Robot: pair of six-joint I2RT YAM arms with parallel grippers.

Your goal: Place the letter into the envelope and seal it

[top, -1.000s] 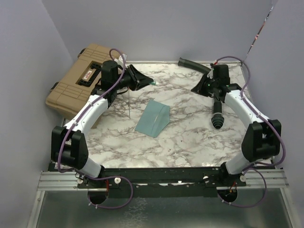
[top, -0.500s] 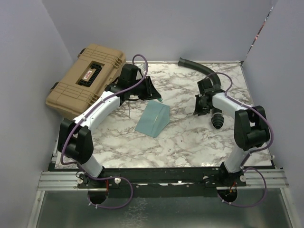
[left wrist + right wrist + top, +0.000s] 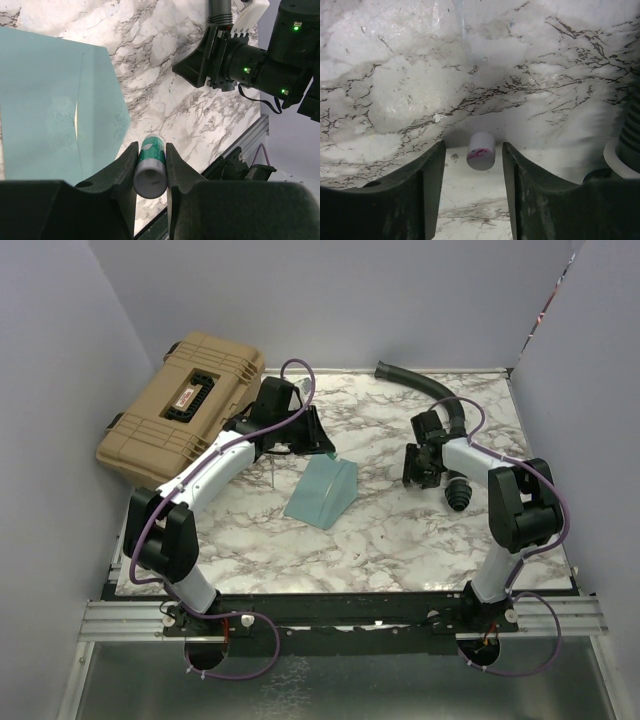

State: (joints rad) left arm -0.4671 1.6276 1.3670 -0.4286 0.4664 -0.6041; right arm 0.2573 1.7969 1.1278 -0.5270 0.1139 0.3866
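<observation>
The teal envelope [image 3: 322,492] lies mid-table, one side bulging up; in the left wrist view the envelope [image 3: 50,100] fills the left side. The letter is not in view. My left gripper [image 3: 328,445] hovers at the envelope's far edge, and in its own wrist view the left gripper [image 3: 151,147] is shut on a green-and-white glue stick [image 3: 151,167]. My right gripper [image 3: 415,468] is low over the marble to the right. The right gripper [image 3: 473,146] is open, with a small white cap [image 3: 481,151] between its fingers, touching neither.
A tan hard case [image 3: 185,405] sits at the back left, half off the table. A black hose [image 3: 420,383] curves along the back right, and a black ribbed nozzle [image 3: 458,492] lies just right of my right gripper. Walls close in on both sides.
My right arm has dropped towards the table and its jaws have opened around the white cap. My left arm has carried the glue stick nearer to the envelope.
</observation>
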